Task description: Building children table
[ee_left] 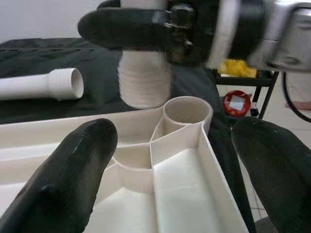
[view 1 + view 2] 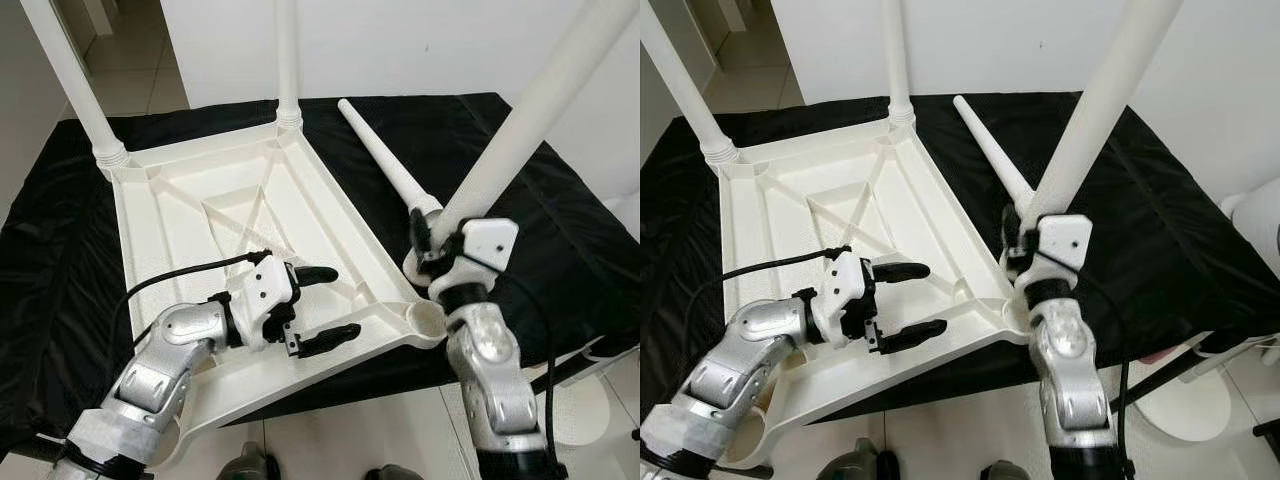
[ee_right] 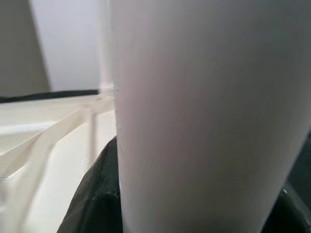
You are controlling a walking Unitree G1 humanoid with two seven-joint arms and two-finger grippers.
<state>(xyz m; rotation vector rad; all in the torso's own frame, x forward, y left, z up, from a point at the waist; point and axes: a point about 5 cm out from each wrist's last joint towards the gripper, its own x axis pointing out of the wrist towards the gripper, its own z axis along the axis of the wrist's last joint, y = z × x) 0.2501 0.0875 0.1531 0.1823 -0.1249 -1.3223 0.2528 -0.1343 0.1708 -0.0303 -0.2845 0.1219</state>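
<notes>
Over on the left, the left gripper (image 2: 325, 308) hangs with its fingers spread wide over the near edge of the upturned white tabletop (image 2: 190, 225), which lies on the black cloth (image 2: 520, 170) with two legs already standing at its far corners. A loose leg (image 2: 385, 160) lies beside it. On the right, the right gripper (image 2: 428, 243) clasps a tilted leg (image 2: 520, 130), its threaded end just beside the empty corner socket (image 1: 187, 109).

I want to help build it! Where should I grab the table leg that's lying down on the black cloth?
Grab the loose leg around its thicker half, near the ribbed end by the right gripper, coming down from above. It lies flat on the black cloth, with open space on both sides, and it narrows towards the far tip, so the thick end probably gives a firmer hold.
</notes>
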